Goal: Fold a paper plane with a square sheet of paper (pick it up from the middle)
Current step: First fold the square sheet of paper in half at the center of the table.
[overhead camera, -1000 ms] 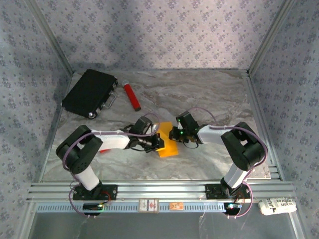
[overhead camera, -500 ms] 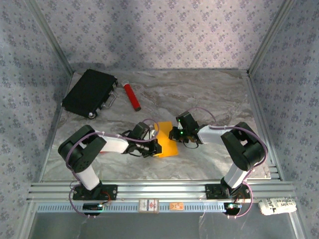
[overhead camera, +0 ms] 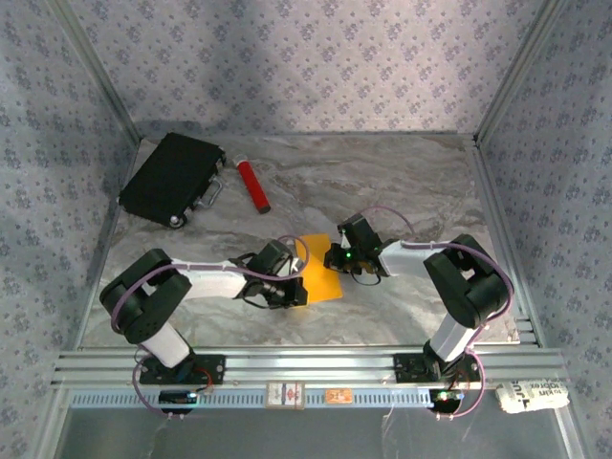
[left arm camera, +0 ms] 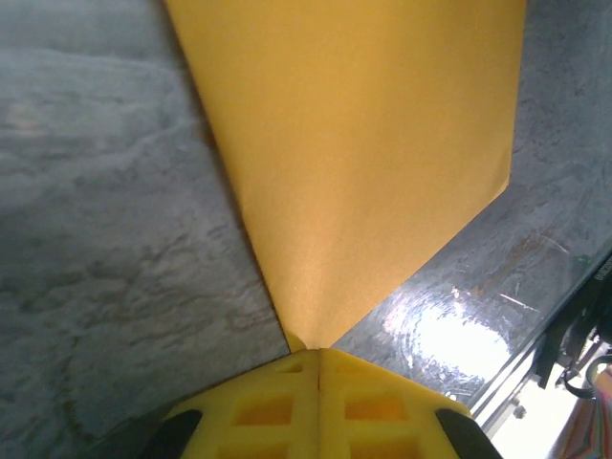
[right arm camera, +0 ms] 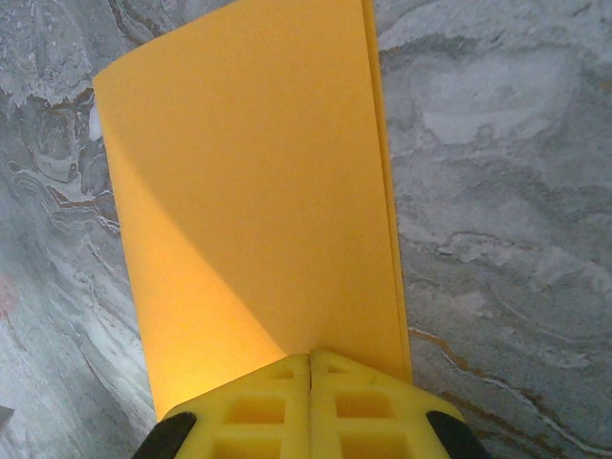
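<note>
The square sheet of paper (overhead camera: 321, 275) lies on the table (overhead camera: 411, 191) between both arms. The left gripper (left arm camera: 317, 356) is clamped on its corner and the right gripper (right arm camera: 311, 359) on its edge. I judge the paper light, limp and easily creased, so such edge pinches suit it.

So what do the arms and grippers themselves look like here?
The left arm and right arm match: white link tubes between bulky black joint housings, with thin lilac cables looping alongside. A small green light glows at the right wrist. The left gripper and right gripper each have bright yellow fingers moulded with square recesses.
</note>
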Action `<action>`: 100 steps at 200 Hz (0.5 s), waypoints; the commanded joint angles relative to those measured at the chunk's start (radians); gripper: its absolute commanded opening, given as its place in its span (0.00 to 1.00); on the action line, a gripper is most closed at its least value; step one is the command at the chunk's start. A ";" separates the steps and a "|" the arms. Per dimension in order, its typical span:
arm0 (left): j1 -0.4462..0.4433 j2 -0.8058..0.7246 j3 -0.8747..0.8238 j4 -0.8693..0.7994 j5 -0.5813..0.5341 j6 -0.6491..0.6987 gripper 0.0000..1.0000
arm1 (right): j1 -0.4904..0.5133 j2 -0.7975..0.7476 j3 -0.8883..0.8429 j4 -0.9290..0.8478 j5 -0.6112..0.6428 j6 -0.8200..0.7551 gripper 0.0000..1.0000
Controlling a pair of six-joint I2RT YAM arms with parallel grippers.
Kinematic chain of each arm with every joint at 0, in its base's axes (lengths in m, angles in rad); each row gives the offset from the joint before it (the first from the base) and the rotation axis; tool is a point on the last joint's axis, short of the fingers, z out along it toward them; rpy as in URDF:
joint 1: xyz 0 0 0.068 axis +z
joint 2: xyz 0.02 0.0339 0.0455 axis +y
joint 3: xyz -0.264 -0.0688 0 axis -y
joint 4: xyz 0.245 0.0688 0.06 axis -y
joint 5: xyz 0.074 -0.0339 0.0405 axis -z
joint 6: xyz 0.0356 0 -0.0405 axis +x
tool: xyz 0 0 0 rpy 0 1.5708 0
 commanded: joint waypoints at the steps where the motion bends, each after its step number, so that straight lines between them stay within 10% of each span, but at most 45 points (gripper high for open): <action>1: -0.009 -0.040 -0.002 -0.081 -0.034 0.035 0.04 | -0.006 0.058 -0.052 -0.150 0.070 0.003 0.00; 100: 0.148 -0.014 0.131 0.118 0.066 -0.044 0.06 | -0.006 0.065 -0.042 -0.147 0.064 0.003 0.00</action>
